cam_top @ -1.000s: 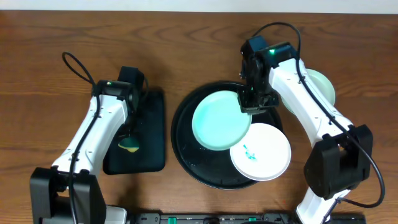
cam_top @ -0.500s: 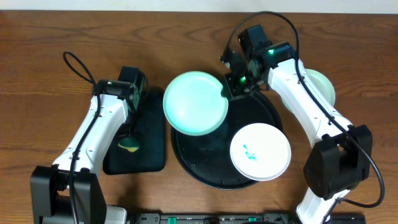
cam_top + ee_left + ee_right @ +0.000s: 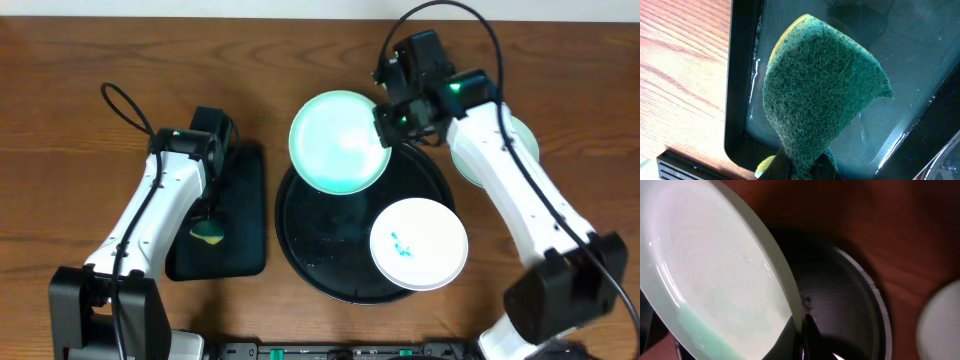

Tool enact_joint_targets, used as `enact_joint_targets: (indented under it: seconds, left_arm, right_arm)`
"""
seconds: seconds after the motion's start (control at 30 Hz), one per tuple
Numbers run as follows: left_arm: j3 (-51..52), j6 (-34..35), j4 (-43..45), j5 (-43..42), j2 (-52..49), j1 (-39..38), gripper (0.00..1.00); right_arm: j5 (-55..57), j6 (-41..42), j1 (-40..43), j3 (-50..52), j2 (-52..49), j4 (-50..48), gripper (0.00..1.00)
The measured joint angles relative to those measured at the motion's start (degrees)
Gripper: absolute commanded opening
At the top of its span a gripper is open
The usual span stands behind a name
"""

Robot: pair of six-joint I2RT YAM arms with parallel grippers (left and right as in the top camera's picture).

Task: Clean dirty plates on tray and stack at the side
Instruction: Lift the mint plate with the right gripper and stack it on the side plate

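A second ago the mint plate (image 3: 338, 142) was held above the round tray (image 3: 300, 235). Half a second ago it hung out past the tray's left edge, toward the other arm. Now it has swung back and floats over the tray's far rim, carried by the right gripper (image 3: 389, 128), whose fingers (image 3: 805, 330) are pinched tight on the plate's edge. In the right wrist view the plate tilts up and away from the fingertips with a wet sheen and no blue marks, so it is probably the cleaned one on its way to the stacking spot. That spot seems to be the second mint plate (image 3: 522, 138), which sits on the table on the far side of the right gripper from the carried plate, partly hidden by the arm. The white plate (image 3: 420, 245) rests in the tray nearer the robot than the right fingers, with teal smears in its middle, so it is not yet cleaned. The left gripper (image 3: 207, 222) has not moved; it is clamped on the green sponge (image 3: 825, 95), which hangs just below the fingers over the wet rectangular tray (image 3: 742, 75). Everything sits on a brown wood-grain table (image 3: 90, 50); only a pale strip shows beyond its far edge.
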State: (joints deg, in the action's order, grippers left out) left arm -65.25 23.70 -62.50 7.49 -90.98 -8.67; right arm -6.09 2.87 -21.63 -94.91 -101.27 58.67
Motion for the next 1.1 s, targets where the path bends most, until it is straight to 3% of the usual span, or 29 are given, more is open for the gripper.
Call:
enact_joint_targets:
  seconds: [0.3, 0.63, 1.1]
  left_arm:
    - [0.0, 0.0, 0.0, 0.0, 0.0, 0.0, 0.07]
    - [0.0, 0.0, 0.4, 0.0, 0.0, 0.0, 0.07]
    - [0.0, 0.0, 0.4, 0.0, 0.0, 0.0, 0.07]
  right_arm:
    - [10.8, -4.5, 0.0, -1.0, 7.9, 4.6, 0.01]
    - [22.1, -7.7, -2.7, -1.0, 7.9, 6.9, 0.01]
    - [40.6, -8.1, -18.3, -1.0, -4.2, 8.4, 0.01]
